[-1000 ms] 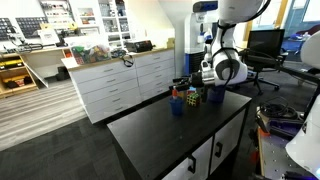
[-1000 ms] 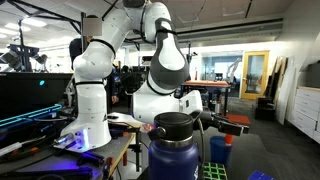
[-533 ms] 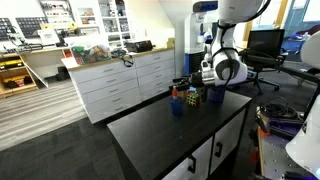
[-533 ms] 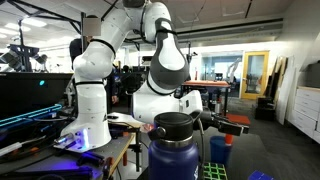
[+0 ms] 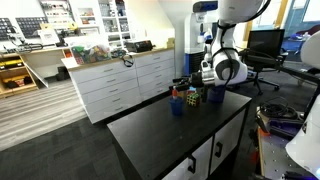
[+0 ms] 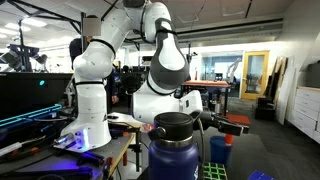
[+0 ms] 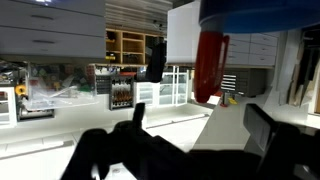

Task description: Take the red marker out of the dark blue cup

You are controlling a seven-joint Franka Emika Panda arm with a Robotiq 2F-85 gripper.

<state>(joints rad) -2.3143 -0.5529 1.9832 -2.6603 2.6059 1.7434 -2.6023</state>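
The dark blue cup stands at the far end of the black table, beside the multicoloured cube. It also shows in an exterior view, right of a large bottle. The wrist picture seems upside down: the cup fills the top edge and the red marker sticks out of it. My gripper is open and empty, with both dark fingers low in the wrist view, apart from the marker. In an exterior view the gripper hovers just behind the objects.
A tall violet-blue bottle with a black lid blocks much of the near view. A green-topped cube lies beside it. White drawer cabinets stand beyond the table. A dark object sits near the cube.
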